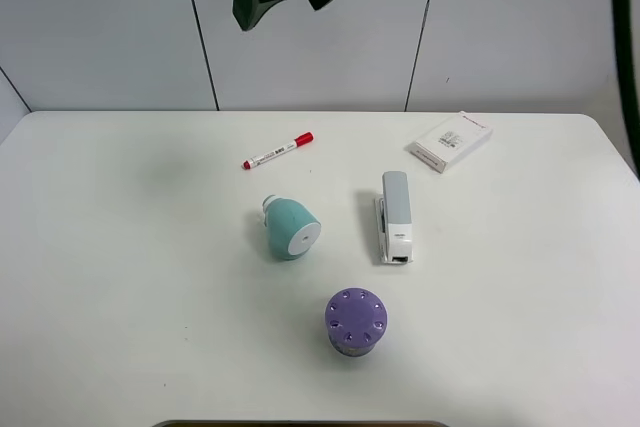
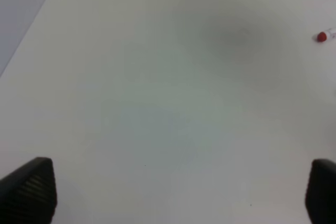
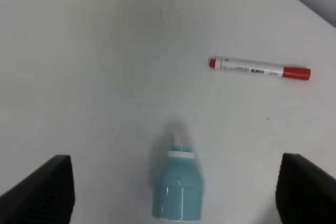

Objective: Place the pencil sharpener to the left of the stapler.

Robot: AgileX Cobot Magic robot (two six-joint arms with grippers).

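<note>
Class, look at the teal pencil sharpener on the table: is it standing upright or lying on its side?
On its side. The sharpener lies with its flat white face pointing sideways toward the camera, its barrel resting along the table.

Bare desk [image 2: 157, 103] is seen beneath the left gripper [image 2: 178, 192], whose fingers are spread wide. Between the parted fingers of the right gripper [image 3: 173, 187] the pencil sharpener [image 3: 177, 191] lies unobstructed; a red-capped marker [image 3: 260, 68] lies beyond it. The stapler [image 1: 395, 217] and a purple cylinder [image 1: 355, 322] stand apart.
</note>
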